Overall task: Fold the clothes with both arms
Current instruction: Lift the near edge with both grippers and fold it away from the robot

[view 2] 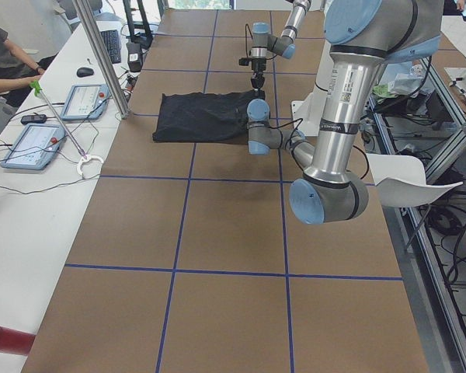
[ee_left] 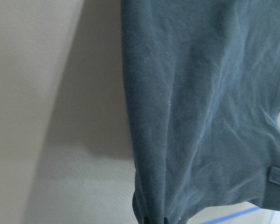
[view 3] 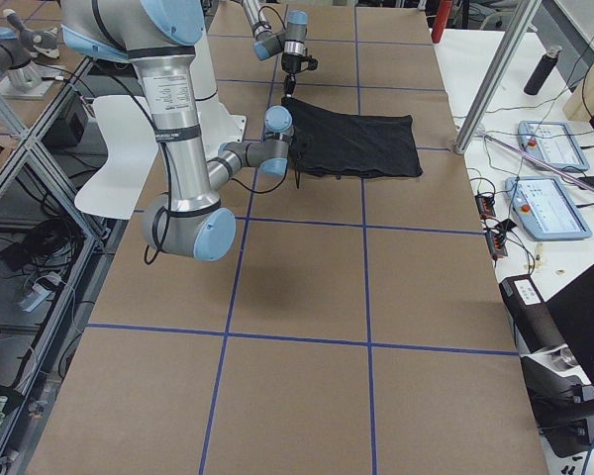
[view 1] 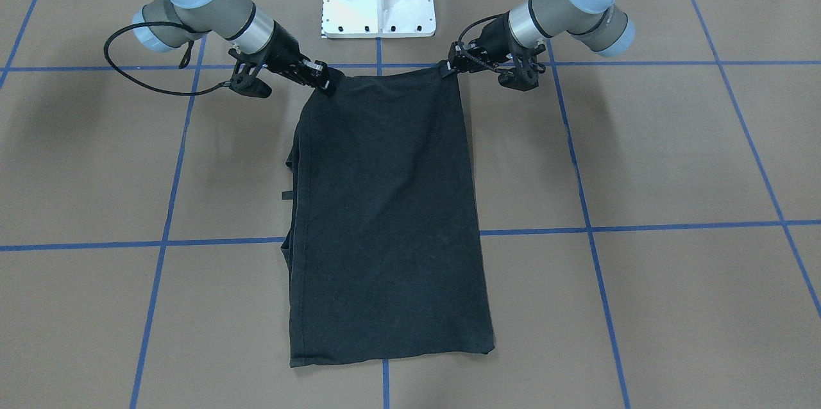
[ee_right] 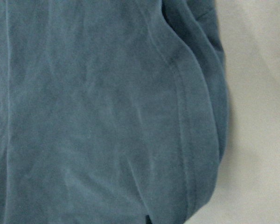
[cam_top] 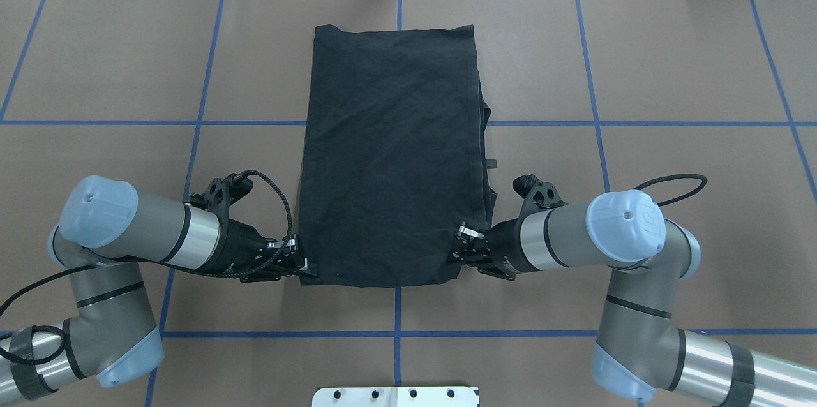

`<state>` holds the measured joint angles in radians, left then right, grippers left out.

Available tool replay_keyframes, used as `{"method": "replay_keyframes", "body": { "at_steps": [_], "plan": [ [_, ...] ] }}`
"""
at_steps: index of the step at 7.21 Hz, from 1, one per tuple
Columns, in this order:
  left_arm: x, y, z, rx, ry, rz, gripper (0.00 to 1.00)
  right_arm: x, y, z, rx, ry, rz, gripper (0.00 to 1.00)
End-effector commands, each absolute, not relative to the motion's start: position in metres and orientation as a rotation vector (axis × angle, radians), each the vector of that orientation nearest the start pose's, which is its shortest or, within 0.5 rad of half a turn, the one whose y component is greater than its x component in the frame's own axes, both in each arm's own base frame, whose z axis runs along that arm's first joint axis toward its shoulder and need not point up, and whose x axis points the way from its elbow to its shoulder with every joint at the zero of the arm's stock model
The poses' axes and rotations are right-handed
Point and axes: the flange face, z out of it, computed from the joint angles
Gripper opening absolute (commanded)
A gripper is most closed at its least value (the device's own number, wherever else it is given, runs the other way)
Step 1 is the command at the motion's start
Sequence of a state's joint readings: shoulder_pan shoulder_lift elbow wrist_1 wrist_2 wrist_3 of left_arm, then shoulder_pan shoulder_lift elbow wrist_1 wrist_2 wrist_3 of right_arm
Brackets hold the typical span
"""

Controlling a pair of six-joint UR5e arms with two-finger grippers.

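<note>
A black short-sleeved cotton T-shirt (cam_top: 389, 158) lies folded lengthwise into one tall, narrow rectangle on the brown paper-covered tabletop (cam_top: 96, 43), plain dark cloth facing up; its long axis runs from near the robot to the far edge, astride the central blue tape line (cam_top: 397, 311) of the grid; the cloth lies mostly flat, with faint diagonal creases across the middle; its left long edge is clean and straight, while along the right long edge the under-layers stick out a little as stacked hems and a small fold, with a short dark tab poking sideways about halfway along; the far short edge is square, the near short edge slightly bowed between its two corners; the left tool (cam_top: 305, 265), black, on the silver-grey left arm (cam_top: 147, 235) with light blue caps, is pinched tight on the near left corner, where the cloth gathers to a point in its wrist view; the right tool (cam_top: 461, 244), on the matching right arm (cam_top: 593, 235), is likewise clamped on the near right corner, over the layered hems; both arms lie low and angled inward; the white bolted base plate (cam_top: 396, 396) sits just nearer than the shirt
</note>
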<state>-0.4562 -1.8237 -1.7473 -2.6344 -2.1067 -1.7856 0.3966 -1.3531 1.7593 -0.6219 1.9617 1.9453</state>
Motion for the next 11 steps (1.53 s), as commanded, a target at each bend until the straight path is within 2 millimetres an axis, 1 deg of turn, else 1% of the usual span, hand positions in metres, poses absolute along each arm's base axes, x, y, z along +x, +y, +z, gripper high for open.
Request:
{"method": "replay_keyframes", "body": {
  "at_steps": [1,3,5,6,7,8,9,10,11],
  "plan": [
    [0.469,-0.303,0.31,-0.274,1.495,-0.11,0.0,-0.468,-0.285,0.364,-0.398,-1.347,0.301,0.0],
    [0.478,-0.285,0.306,-0.299,1.498,-0.079,0.0,-0.474,-0.271,0.354,-0.426,-1.357,0.27,0.0],
    [0.478,-0.28,0.302,-0.307,1.505,-0.068,0.0,-0.473,-0.271,0.343,-0.425,-1.377,0.26,0.0],
    [0.473,-0.281,0.302,-0.303,1.511,-0.065,0.0,-0.464,-0.285,0.335,-0.399,-1.4,0.274,0.0],
    [0.465,-0.285,0.291,-0.288,1.535,-0.065,0.0,-0.453,-0.309,0.325,-0.362,-1.429,0.301,0.0],
    [0.451,-0.307,0.285,-0.245,1.554,-0.095,0.0,-0.444,-0.331,0.32,-0.328,-1.445,0.335,0.0],
    [0.435,-0.334,0.273,-0.193,1.58,-0.131,0.0,-0.434,-0.354,0.319,-0.292,-1.452,0.375,0.0],
    [0.424,-0.371,0.261,-0.136,1.593,-0.181,0.0,-0.434,-0.387,0.317,-0.26,-1.454,0.419,0.0],
    [0.421,-0.408,0.261,-0.093,1.584,-0.232,0.0,-0.434,-0.414,0.322,-0.238,-1.442,0.459,0.0]
  ]
}}
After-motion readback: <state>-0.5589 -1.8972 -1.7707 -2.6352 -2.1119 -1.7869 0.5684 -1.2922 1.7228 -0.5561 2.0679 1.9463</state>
